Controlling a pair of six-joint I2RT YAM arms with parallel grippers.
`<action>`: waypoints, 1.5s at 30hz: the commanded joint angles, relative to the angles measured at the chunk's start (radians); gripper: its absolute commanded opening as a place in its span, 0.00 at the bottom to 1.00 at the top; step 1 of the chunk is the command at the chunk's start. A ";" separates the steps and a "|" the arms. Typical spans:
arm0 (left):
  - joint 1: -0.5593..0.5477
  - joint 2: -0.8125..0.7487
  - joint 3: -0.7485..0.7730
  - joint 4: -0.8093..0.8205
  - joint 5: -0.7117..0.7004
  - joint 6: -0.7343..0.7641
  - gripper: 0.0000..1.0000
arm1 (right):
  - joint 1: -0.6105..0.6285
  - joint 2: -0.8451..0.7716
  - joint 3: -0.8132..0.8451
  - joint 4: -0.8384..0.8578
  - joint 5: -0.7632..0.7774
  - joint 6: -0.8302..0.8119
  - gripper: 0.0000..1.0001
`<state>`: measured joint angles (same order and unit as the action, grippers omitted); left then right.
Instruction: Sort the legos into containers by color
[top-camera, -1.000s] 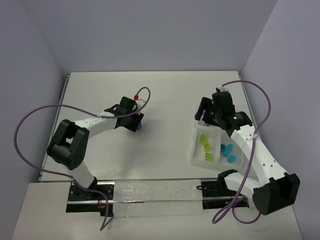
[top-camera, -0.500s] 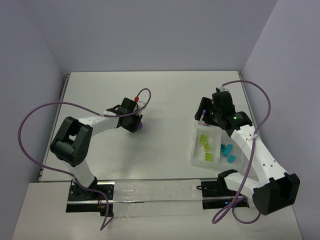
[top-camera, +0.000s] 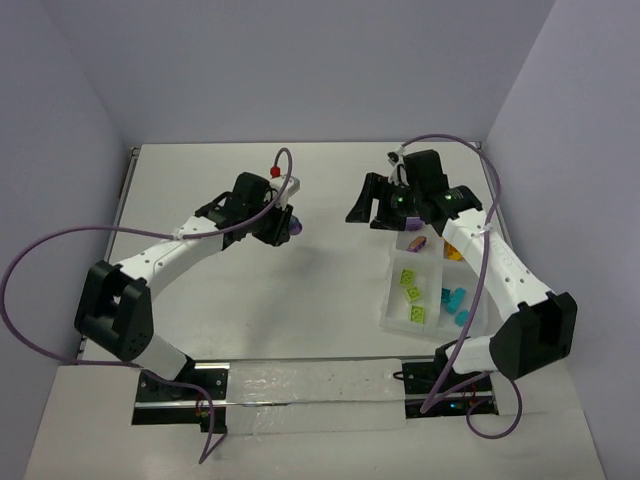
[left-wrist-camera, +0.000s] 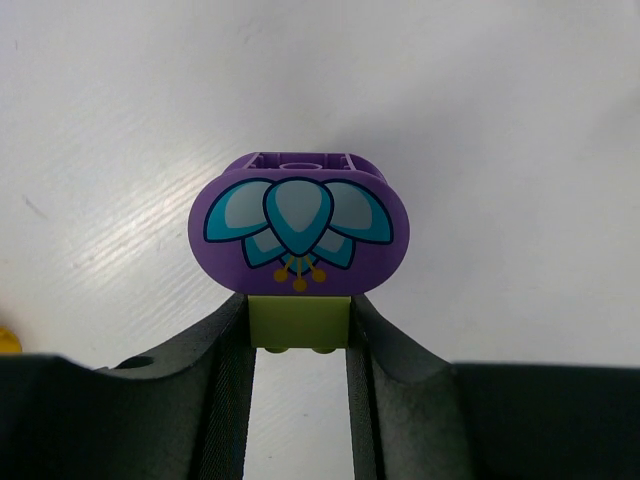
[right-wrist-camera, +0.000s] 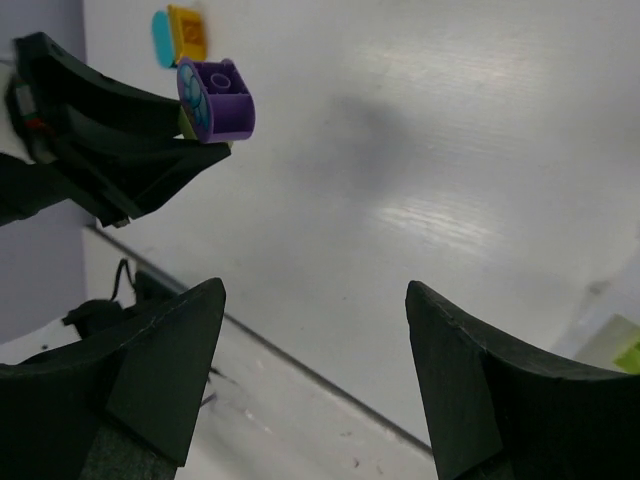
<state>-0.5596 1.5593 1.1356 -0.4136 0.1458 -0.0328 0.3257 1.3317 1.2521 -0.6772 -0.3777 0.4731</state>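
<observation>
My left gripper is shut on a two-colour pair: a purple brick with a teal flower print on a lime green brick, held above the table. My left gripper's jaws clamp the green part. The pair also shows in the right wrist view. My right gripper is open and empty, left of the translucent tray, facing the held pair; its jaws stand wide apart. The tray holds lime green bricks, teal bricks, a purple brick and an orange brick.
An orange and teal brick lies on the table beyond the left gripper. A clear flat strip with black brackets runs along the near edge. Purple cables loop over both arms. Grey walls close in the table on three sides.
My left gripper has risen and moved right with the purple and green pair. My right gripper has swung left, away from the tray, toward the table's middle.
</observation>
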 joint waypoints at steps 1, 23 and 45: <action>-0.027 -0.080 0.049 0.038 0.093 -0.052 0.00 | 0.034 0.037 0.040 0.073 -0.223 0.116 0.81; -0.054 -0.190 0.065 0.022 0.125 -0.068 0.00 | 0.104 0.239 0.087 0.292 -0.339 0.272 0.79; -0.067 -0.198 0.052 0.015 0.107 -0.076 0.00 | 0.173 0.390 0.237 0.287 -0.394 0.244 0.50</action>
<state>-0.6156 1.3895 1.1584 -0.4118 0.2582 -0.1008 0.4809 1.7110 1.4387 -0.4126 -0.7236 0.7343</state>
